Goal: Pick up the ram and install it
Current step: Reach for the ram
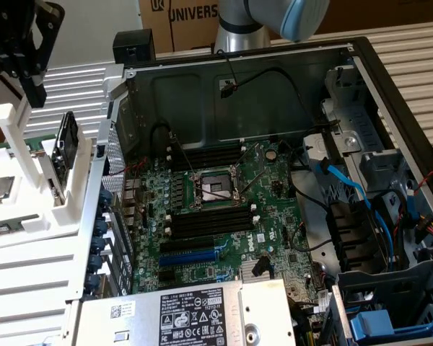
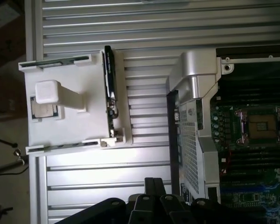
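— What sort of place is this?

— A robotics lab or test workshop, I'd say. A desktop computer case [image 1: 274, 94] lies open on its side, its green motherboard [image 1: 224, 216] bare, with cables trailing across it.

— Couldn't it be an ordinary repair shop?

— Look at what it lies on: a table [image 1: 29, 267] of ribbed aluminium profiles, the sort machine rigs are built from. A grey-and-blue robot arm [image 1: 274, 14] rises behind the case, and the cardboard box [image 1: 180, 18] at the back is printed "UNIVERS".

— And the white thing beside the case?

— A white plastic rack [image 1: 29, 166] holding loose computer parts in its slots.
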